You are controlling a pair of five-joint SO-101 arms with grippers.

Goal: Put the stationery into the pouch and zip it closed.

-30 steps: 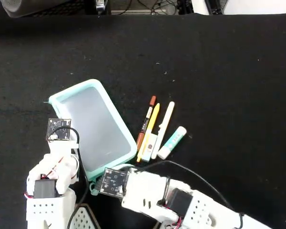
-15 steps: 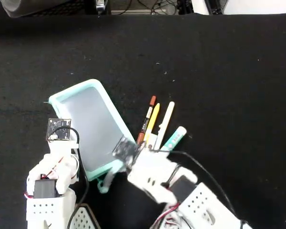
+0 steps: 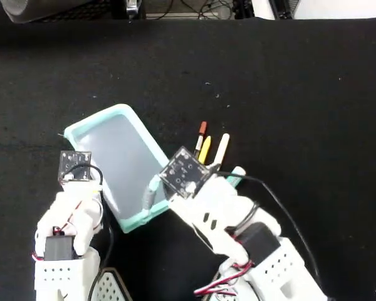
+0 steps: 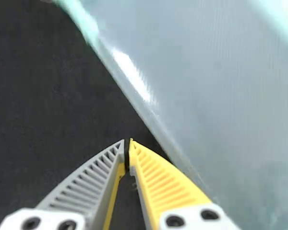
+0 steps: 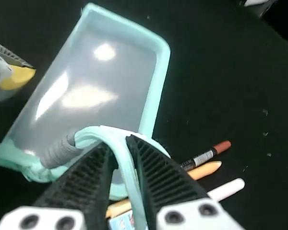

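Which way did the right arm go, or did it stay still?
Yes. The right gripper, jaws shut on the strap, swung from the near end of the pouch up along its side, toward the pens.

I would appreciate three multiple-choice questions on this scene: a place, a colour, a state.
1. The pens lie: A in the pouch; B on the table; C in a gripper.
2. The pouch's rim is: A mint green; B red; C yellow.
3. The right gripper's jaws are: A wide open; B shut on a pen; C shut on the pouch's strap.
B, the pens rest on the table beside the pouch; A, the rim shows mint; C, the strap is pinched between them.
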